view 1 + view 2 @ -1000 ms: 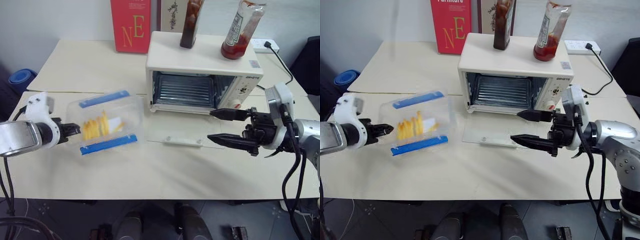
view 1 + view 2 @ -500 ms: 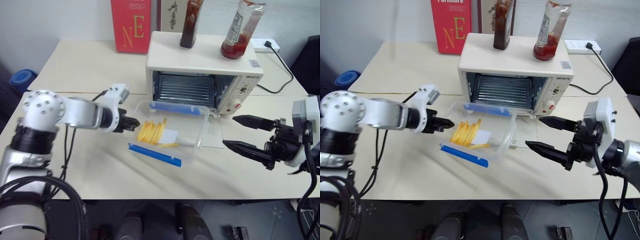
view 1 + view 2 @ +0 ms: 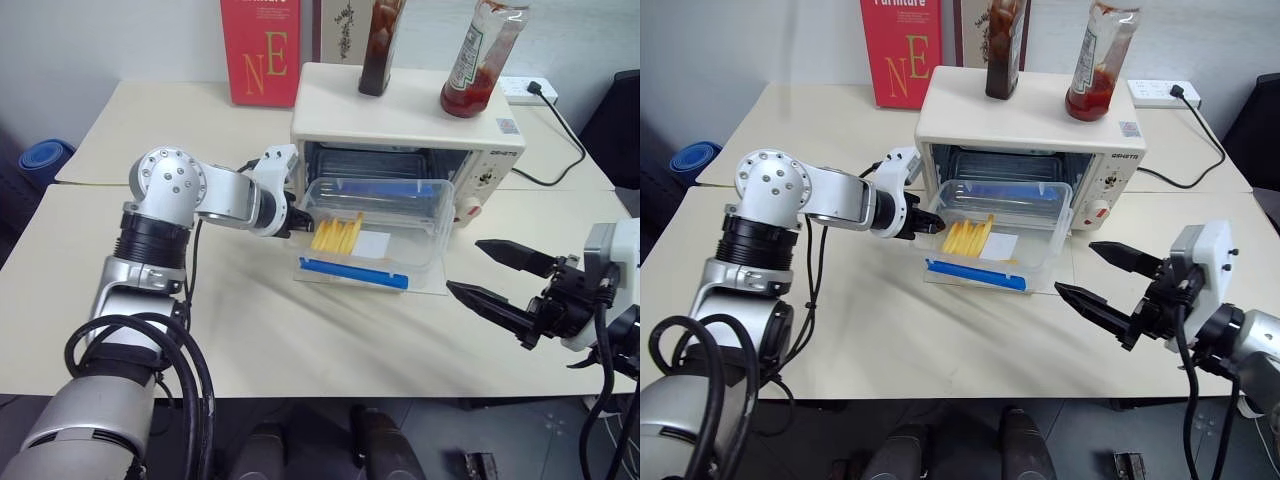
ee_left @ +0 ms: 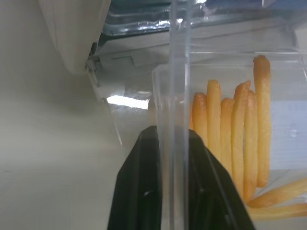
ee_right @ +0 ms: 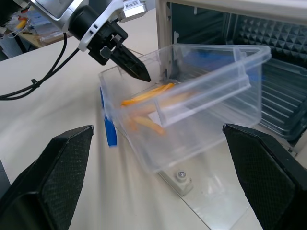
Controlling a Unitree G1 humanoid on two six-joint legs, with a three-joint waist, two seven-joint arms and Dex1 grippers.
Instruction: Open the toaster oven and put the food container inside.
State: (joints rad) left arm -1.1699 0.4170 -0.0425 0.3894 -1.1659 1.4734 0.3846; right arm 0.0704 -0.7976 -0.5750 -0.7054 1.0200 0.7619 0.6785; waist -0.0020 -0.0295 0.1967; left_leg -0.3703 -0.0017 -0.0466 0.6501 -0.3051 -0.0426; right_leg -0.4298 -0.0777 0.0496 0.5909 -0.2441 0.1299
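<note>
On the matte beige table (image 3: 250, 340), left gripper (image 3: 296, 222) pinches the clear food container's (image 3: 375, 235) thin wall.

You are looking at two cream tables (image 3: 250, 350) pushed together, the seam running left to right. A pale wall (image 3: 100, 40) stands behind them. At the far edge a red book (image 3: 262, 50) leans upright; far right lies a white power strip (image 3: 525, 88) with a black cable (image 3: 565, 135). Left, a blue object (image 3: 42, 160) sits low on the dark floor (image 3: 800, 430).
</note>
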